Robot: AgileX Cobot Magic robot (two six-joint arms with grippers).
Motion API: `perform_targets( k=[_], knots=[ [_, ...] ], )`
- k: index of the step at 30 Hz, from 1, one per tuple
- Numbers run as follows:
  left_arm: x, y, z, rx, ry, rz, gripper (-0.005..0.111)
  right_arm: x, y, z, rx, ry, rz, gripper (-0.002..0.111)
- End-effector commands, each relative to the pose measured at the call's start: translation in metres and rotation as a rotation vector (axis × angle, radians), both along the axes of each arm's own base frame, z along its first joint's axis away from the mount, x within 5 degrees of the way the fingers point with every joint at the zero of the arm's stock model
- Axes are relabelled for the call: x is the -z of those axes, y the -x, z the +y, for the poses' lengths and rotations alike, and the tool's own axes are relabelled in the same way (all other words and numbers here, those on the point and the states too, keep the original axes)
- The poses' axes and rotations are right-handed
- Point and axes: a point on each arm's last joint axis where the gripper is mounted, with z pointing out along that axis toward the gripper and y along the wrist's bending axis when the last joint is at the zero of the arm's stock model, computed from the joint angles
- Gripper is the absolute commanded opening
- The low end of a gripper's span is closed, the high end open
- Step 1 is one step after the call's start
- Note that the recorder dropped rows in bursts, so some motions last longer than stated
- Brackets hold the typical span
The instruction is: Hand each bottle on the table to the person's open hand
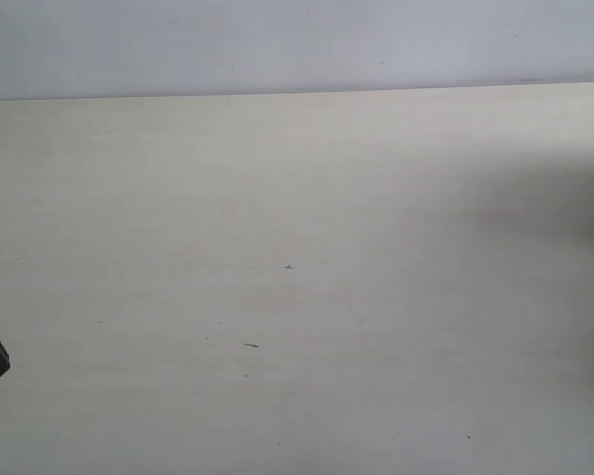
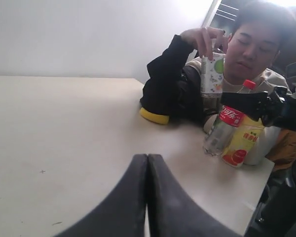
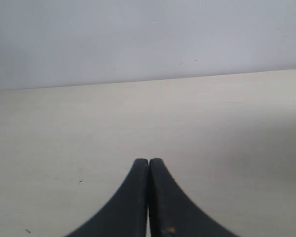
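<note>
While left pincer (image 2: 147, 157), right pincer (image 3: 148, 161) closed empty, clear bottle (image 2: 216, 138) shows Coca-Cola label (image 2: 230, 117).

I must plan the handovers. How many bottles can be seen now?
3. One white bottle is held up in the person's hand; the clear red-label bottle and yellow bottle stand together on the table. A pale shape behind them may be a fourth.

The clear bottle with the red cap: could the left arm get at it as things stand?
Probably not. The right gripper reaches across in front of the clear bottle, the left gripper's shut jaws must open first, and the yellow bottle stands tight beside it.
</note>
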Motion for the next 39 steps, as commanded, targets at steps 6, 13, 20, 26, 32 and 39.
perform_targets(
  k=[6, 13, 20, 26, 32, 39],
  knots=[
    [-0.009, -0.001, 0.007, -0.081, 0.041, -0.104, 0.001, 0.0, 0.0, -0.001, 0.007, 0.006, -0.011, 0.0],
    [-0.01, -0.01, 0.033, -0.495, 0.144, -0.068, 0.001, 0.0, 0.0, -0.001, 0.007, 0.006, -0.011, 0.0],
    [-0.003, -0.007, 0.042, -0.651, -0.097, -0.147, 0.001, 0.0, 0.0, -0.001, 0.007, 0.006, -0.011, 0.0],
    [-0.003, -0.007, 0.044, -0.691, -0.116, -0.154, 0.001, -0.001, 0.0, -0.001, 0.015, 0.004, -0.021, 0.0],
    [-0.003, -0.007, 0.044, -0.693, -0.118, -0.155, 0.001, -0.001, 0.0, -0.001, 0.015, 0.004, -0.021, 0.0],
    [0.0, -0.007, 0.044, -0.685, -0.094, -0.107, 0.001, -0.001, 0.0, -0.001, 0.015, 0.004, -0.021, 0.0]
  ],
)
